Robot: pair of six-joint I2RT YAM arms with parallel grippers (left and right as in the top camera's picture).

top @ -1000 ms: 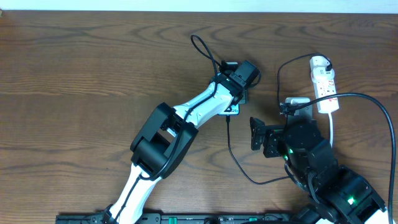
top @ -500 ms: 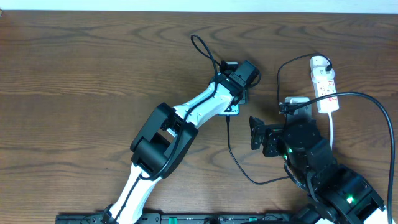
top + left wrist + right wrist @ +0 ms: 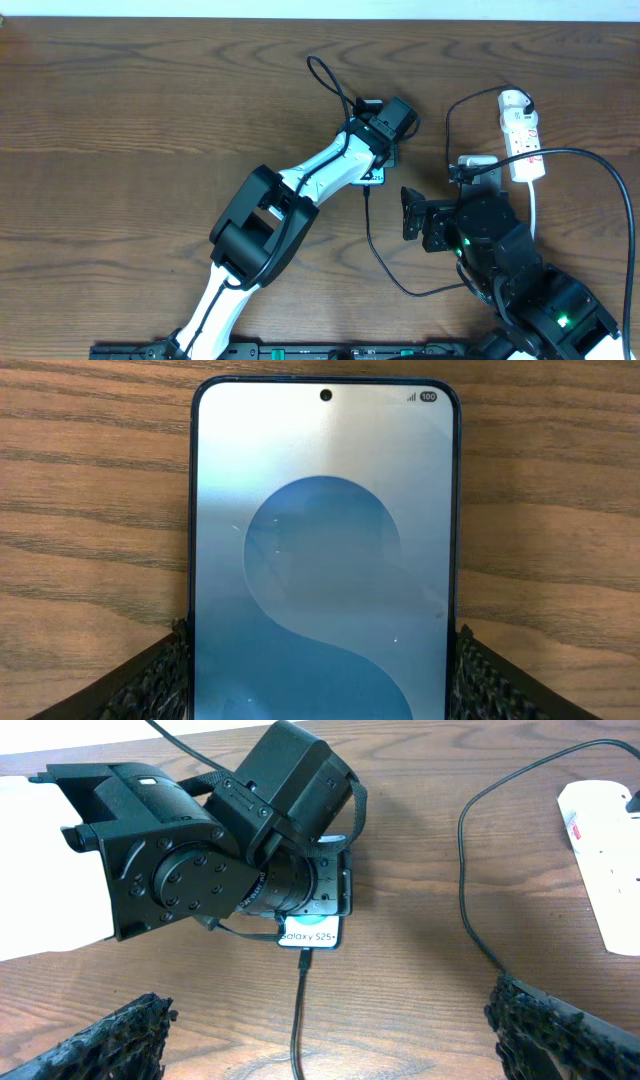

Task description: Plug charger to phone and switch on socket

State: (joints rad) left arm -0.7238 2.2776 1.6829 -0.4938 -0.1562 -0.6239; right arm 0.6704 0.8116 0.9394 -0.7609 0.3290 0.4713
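Covering phone (image 3: 322, 510), left gripper (image 3: 322, 680), socket (image 3: 522, 140) beyond

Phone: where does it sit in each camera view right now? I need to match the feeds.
Overhead: the phone is right of centre, mostly hidden under the left arm; only one end shows.
Left wrist: it fills the middle of the frame, screen up, held in the left gripper.
Right wrist: centre, only its labelled end, below the left arm.
Shared landmark: the charger meeting that end, seen in overhead and right wrist.
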